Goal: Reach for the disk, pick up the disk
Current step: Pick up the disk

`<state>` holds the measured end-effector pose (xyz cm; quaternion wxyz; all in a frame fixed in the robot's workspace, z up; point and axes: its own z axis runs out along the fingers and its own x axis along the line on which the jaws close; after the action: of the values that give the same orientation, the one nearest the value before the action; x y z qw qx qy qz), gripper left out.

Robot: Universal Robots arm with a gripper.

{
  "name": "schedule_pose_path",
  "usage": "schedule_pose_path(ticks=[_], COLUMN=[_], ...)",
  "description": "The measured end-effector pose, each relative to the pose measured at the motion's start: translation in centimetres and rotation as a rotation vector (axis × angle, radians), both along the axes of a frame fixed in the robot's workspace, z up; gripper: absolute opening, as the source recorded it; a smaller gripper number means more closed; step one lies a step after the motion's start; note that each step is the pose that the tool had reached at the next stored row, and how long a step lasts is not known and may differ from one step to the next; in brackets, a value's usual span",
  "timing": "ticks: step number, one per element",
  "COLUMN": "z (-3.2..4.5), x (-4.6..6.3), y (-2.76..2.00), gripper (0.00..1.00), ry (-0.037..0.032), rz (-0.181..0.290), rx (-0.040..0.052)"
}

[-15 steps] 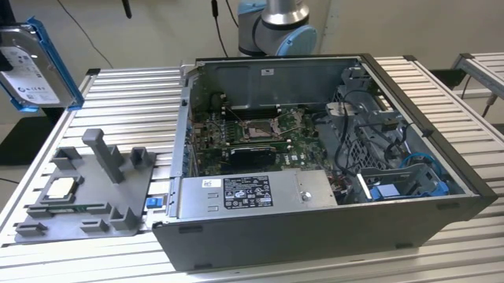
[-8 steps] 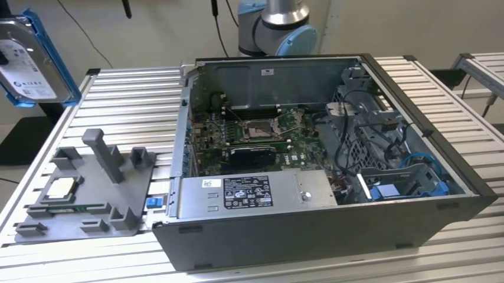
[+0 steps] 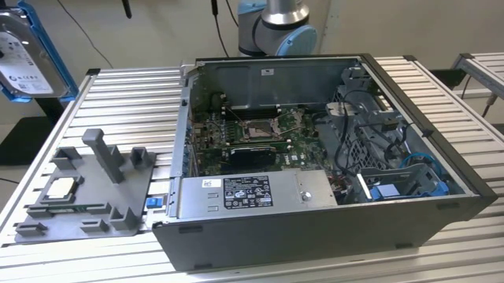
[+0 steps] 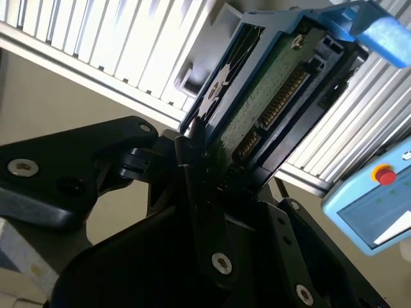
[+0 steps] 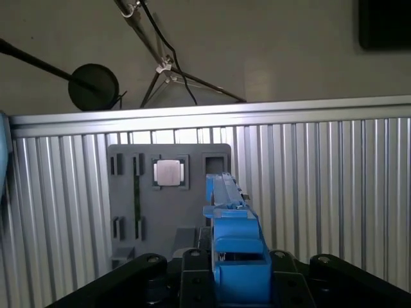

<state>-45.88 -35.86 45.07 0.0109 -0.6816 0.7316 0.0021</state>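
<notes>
Since the fingers (image 4: 204, 205) are closed tight on the disk (image 3: 23, 56), nothing separates the two: in the second wrist view the black pads clamp one short end of it, and its long axis runs straight out from them, with the green circuit-board side and connector row showing. The blue frame (image 5: 234, 237) is caught in the same grip, seen edge-on in the first wrist view. In the exterior view the disk is up in the air at the exterior view's far left, standing roughly upright with its white label facing the camera, well clear of the desk (image 3: 126, 100). Beneath and a little nearer lies the grey fixture (image 3: 126, 194) with the processor chip (image 3: 61, 187) seated in it. The open computer case (image 3: 315, 242) stands to the exterior view's right, apart from the disk. Judging by this, the pick-up looks done.
</notes>
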Motion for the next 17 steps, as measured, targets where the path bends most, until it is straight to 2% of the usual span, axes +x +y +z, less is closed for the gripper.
schedule_pose_path(ticks=[17], z=[2.16], x=[0.0], y=[0.0], gripper=[0.0], ry=[0.0], rz=[0.0], rx=[0.0001])
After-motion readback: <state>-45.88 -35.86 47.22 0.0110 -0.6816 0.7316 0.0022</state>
